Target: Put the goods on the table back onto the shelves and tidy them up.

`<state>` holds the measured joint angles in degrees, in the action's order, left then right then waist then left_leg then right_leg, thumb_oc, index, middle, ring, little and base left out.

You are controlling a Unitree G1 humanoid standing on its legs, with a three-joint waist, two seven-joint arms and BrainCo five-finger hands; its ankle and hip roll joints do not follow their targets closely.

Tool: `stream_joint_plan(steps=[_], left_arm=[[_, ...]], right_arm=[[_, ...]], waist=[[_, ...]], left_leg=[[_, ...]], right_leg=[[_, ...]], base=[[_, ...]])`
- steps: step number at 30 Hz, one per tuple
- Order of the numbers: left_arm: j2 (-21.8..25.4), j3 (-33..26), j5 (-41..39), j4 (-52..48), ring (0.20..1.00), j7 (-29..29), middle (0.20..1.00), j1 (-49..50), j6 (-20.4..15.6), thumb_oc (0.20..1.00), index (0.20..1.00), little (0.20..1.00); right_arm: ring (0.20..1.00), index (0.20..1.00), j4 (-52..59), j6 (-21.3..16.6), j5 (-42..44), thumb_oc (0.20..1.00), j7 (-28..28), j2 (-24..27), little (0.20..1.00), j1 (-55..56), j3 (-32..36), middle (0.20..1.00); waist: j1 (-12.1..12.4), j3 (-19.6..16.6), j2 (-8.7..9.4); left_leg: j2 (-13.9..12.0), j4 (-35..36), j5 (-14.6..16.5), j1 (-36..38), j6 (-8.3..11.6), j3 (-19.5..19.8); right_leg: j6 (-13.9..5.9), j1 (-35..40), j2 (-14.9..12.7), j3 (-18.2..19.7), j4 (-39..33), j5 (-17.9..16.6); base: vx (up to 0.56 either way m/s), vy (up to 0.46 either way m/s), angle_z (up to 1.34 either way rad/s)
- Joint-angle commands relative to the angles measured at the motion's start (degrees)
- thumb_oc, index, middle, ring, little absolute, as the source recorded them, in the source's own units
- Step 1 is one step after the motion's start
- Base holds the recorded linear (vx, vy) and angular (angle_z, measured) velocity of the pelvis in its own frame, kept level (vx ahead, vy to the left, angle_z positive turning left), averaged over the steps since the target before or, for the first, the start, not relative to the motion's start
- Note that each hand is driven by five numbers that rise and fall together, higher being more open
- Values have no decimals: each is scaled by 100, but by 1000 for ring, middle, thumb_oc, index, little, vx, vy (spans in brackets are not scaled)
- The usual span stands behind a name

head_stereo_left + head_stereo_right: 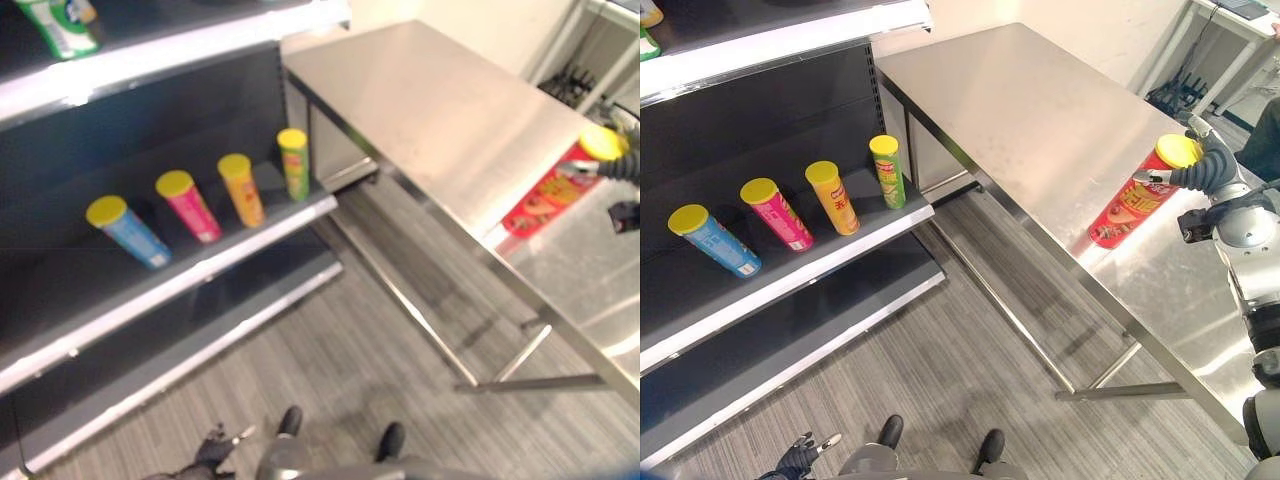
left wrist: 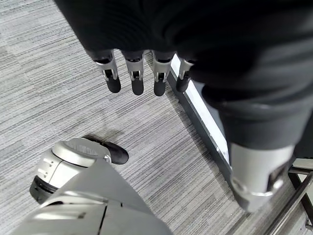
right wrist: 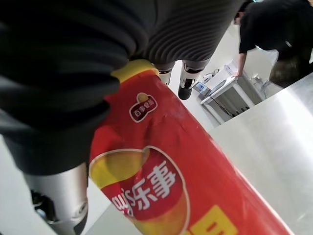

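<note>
A red chip can with a yellow lid rests with its base on the steel table, near the table's front edge. My right hand is open around the can's top end, just under the lid. In the right wrist view the can lies against the palm, with the fingers past it. Blue, pink, orange and green cans stand in a row on the middle shelf. My left hand hangs low over the floor, fingers relaxed and holding nothing.
Below the row of cans is a bare lower shelf. A green package sits on the top shelf. Grey carpet lies between shelf and table. A person in dark clothes bends over a stand beyond the table.
</note>
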<state>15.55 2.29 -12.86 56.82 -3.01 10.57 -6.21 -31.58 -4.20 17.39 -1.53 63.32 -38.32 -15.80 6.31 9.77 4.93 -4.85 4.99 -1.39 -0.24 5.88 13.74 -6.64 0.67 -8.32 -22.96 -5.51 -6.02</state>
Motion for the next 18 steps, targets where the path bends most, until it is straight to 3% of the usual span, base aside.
stream_joint_plan(steps=[1, 11, 18], left_arm=[[358, 252, -229, 118, 1000, -56, 1000, -331, -116, 1000, 1000, 1000], [342, 213, -272, 121, 1000, -24, 1000, -339, -127, 1000, 1000, 1000], [296, 57, -261, 59, 1000, -70, 1000, -375, -78, 1000, 1000, 1000]], right_arm=[[200, 200, 46, -89, 67, 200, 110, 218, 200, -649, -440, 200], [200, 200, 407, -154, 375, 200, 235, 286, 200, -345, -239, 200], [200, 200, 1438, -375, 328, 200, -117, 10, 200, 478, 887, 200]], waist=[[208, -3, 253], [170, -13, 234], [147, -54, 148]], left_leg=[[-377, 1, 280, 36, 294, -526], [-392, 1, 288, 85, 316, -549], [-475, 1, 328, 174, 356, -581]], right_leg=[[-323, 343, -246, -82, 51, 637], [-316, 409, -243, -112, 51, 667], [-281, 519, -194, -126, 51, 728]], base=[[0, 0, 0], [0, 0, 0], [3, -20, 2]])
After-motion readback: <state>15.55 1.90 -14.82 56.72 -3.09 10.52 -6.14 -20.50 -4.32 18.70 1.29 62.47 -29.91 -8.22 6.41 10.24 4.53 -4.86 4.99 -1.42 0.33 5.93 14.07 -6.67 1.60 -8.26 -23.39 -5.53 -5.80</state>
